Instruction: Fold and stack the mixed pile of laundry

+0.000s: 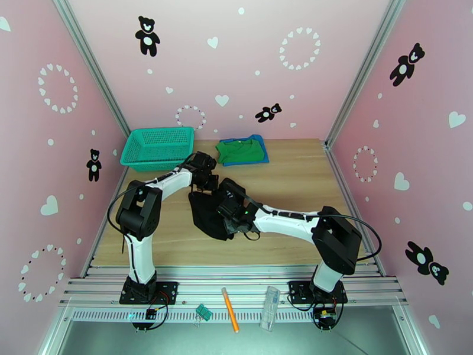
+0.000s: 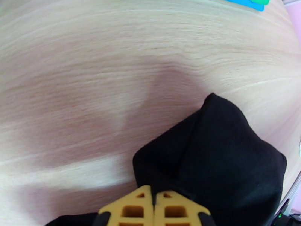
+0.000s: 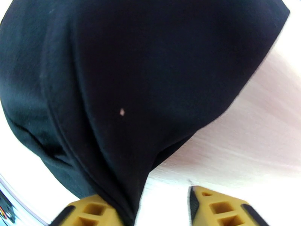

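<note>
The black garment (image 1: 208, 219) lies bunched on the wooden table (image 1: 295, 178) between the two arms. My left gripper (image 1: 207, 186) sits at its far edge. In the left wrist view its yellow fingertips (image 2: 154, 208) are pressed together on a raised corner of the black cloth (image 2: 225, 166). My right gripper (image 1: 228, 203) is over the garment's right side. Its yellow fingers (image 3: 216, 208) stand apart, and a fold of the black cloth (image 3: 131, 91) drapes over the left one. The green garment (image 1: 239, 149) lies folded on the blue shirt (image 1: 262, 155) at the back.
A teal mesh basket (image 1: 158, 148) stands at the back left, close to the left arm's wrist. Pink walls close in the table on three sides. An orange pen (image 1: 230, 318) and small items lie on the metal rail in front of the arm bases.
</note>
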Controlling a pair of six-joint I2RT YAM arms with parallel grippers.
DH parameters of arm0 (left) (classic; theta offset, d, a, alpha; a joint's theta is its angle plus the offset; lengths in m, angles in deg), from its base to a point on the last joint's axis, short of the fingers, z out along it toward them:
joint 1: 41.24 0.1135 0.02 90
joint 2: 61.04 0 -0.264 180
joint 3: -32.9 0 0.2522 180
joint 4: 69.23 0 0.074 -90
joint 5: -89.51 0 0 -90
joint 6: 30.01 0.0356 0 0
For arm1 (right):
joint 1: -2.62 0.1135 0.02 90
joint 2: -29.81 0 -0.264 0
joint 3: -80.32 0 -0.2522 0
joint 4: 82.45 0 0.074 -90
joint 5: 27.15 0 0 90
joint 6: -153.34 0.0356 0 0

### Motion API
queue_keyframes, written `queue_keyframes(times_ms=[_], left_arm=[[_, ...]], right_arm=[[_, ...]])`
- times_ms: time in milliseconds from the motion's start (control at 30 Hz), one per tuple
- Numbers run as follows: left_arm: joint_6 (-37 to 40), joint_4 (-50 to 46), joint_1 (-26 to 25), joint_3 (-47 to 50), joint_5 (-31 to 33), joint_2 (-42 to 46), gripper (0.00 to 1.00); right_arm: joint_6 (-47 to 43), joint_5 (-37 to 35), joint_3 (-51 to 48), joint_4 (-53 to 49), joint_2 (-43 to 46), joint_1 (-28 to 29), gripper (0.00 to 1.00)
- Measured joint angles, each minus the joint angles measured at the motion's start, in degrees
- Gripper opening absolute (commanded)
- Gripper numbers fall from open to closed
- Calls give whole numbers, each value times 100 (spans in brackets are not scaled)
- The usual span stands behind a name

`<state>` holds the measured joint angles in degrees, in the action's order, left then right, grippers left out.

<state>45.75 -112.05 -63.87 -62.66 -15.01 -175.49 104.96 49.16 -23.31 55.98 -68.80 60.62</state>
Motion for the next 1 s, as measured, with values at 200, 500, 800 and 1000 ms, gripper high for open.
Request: queue_keyframes(times_ms=[200,500,800,1000], left_arm=[[-127,-94,0,-39,304,216,0],[-286,-1082,-46,-1902,789,2205,0],[-247,-2186,-118,-3797,1014,2959,0],[-203,-2717,-105,-3847,1320,2966,0]], right_arm=[[-98,-98,-26,-83,94,-13,0],[-1591,-442,822,-997,1847,-452,0],[-3781,229,2850,-1519,2809,-1392,0],[-4428,887,3886,-2385,2361,-1440,0]])
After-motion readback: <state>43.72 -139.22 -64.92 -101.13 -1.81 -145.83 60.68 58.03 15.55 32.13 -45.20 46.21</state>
